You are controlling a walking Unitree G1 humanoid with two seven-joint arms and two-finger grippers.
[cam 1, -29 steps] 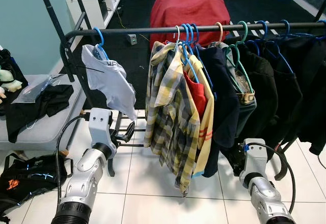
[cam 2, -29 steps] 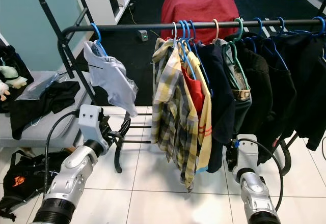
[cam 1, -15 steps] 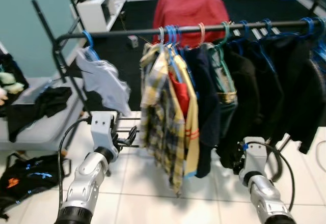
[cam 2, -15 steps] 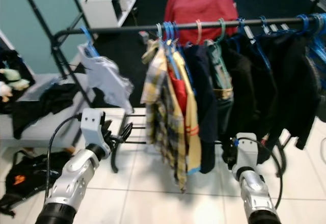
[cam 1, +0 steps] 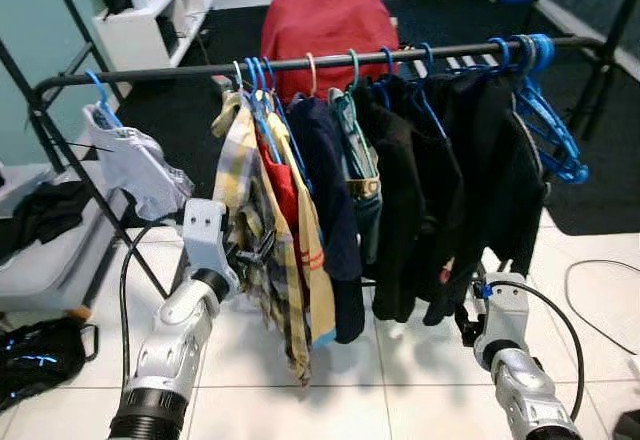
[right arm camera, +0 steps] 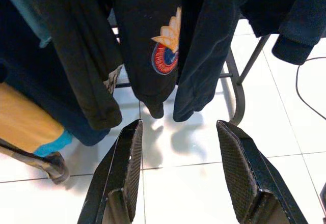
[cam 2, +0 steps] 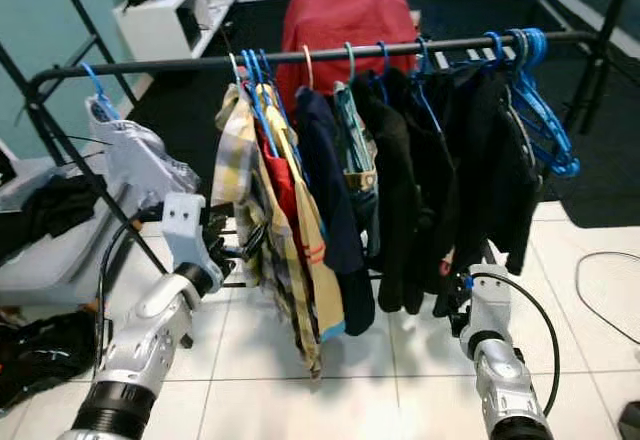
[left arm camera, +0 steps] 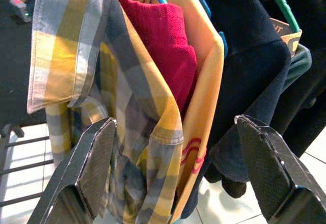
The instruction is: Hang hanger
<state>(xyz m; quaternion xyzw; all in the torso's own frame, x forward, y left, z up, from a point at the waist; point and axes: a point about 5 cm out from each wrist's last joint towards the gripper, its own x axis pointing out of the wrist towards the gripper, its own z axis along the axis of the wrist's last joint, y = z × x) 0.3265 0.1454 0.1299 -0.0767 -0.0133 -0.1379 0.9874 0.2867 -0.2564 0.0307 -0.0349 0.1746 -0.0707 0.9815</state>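
Observation:
A black clothes rail (cam 1: 180, 70) runs across in front of me. At its left end a pale grey shirt (cam 1: 140, 165) hangs on a blue hanger (cam 1: 97, 90). Further along hang a yellow plaid shirt (cam 1: 243, 195) over a red top (left arm camera: 163, 51), then several dark garments (cam 1: 450, 190). Empty blue hangers (cam 1: 552, 130) bunch at the right end. My left gripper (cam 1: 256, 250) is open, low, right in front of the plaid shirt (left arm camera: 127, 112). My right gripper (right arm camera: 179, 127) is open and empty, low beneath the black sleeves (right arm camera: 163, 46).
A red-covered shape (cam 1: 325, 20) and a white shelf unit (cam 1: 150, 10) stand behind the rail. A grey bench (cam 1: 45, 265) with dark clothes is on the left, a black bag (cam 1: 35, 360) on the floor below it. A cable (cam 1: 600, 280) lies on the tiles at right.
The whole view has shifted, so the camera has turned right along the rail. My left gripper now sits against the plaid shirt instead of the rack's lower bars. Both grippers stay open.

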